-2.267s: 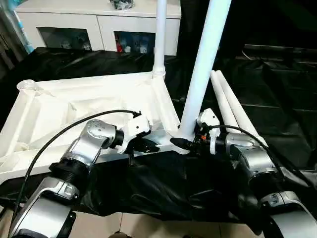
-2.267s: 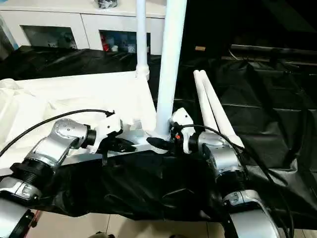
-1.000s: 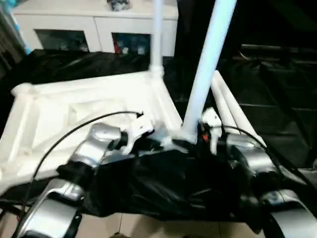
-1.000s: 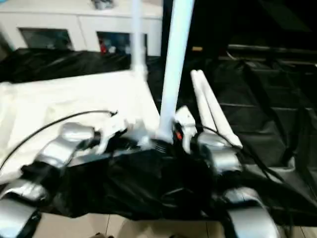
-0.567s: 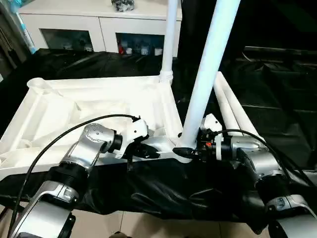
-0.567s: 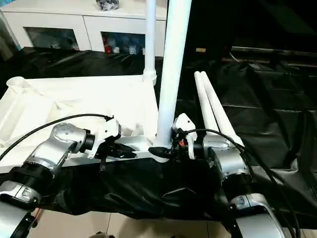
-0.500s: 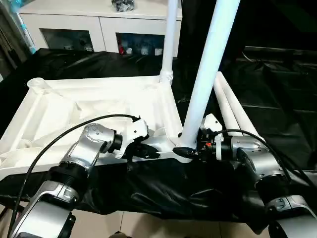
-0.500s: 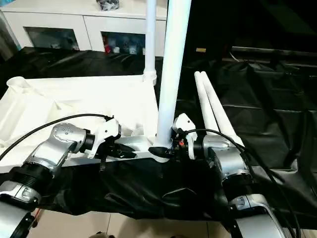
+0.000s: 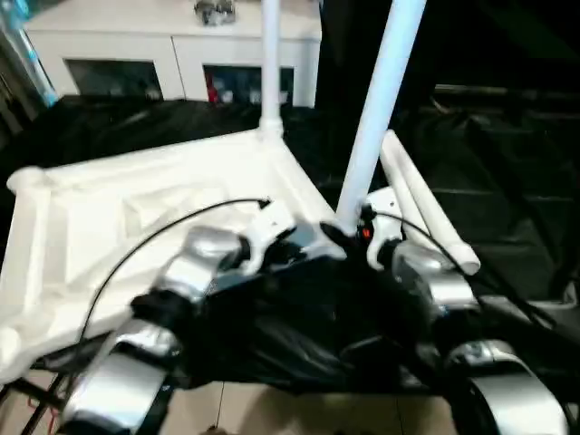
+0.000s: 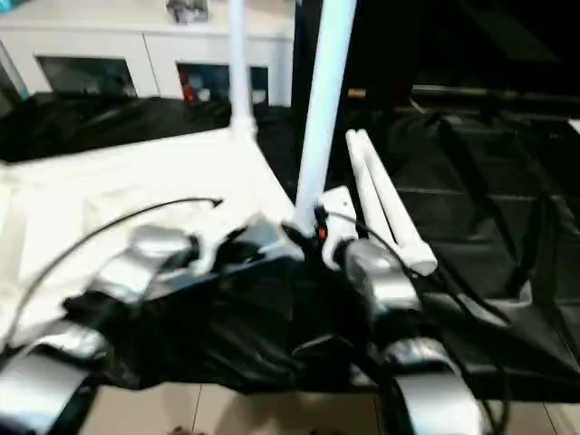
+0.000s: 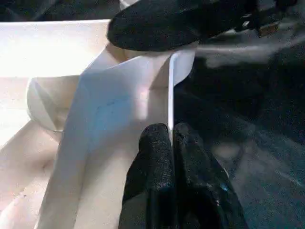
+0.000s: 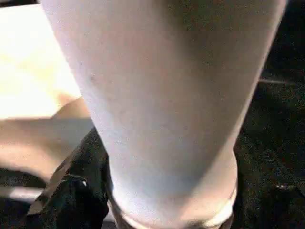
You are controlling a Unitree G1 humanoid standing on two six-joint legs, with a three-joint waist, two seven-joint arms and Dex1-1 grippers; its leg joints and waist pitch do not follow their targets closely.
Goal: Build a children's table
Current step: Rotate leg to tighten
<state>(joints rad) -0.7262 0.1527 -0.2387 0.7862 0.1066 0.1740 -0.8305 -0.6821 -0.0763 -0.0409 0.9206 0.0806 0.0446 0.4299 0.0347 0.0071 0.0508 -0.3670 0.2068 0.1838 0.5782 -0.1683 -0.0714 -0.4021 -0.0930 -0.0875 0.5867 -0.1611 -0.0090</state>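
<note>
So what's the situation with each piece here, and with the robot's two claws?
Tabletop: lying upside down on the black cloth.
Near leg: standing in the near corner socket.
Far leg: standing in the far corner socket.
Two spare legs: lying side by side on the cloth.
Left gripper: shut on the tabletop's edge.
Right gripper: at the near leg's base.

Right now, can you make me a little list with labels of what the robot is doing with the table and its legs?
tabletop: white tabletop lying upside down on the black cloth
legs standing: two, the far leg and the near leg, each upright at a corner
legs waiting: two spare legs lying side by side on the cloth
left hand: shut, fingers pressed together at the tabletop's thin edge
right hand: around the base of the near leg
background: white cabinet
</note>
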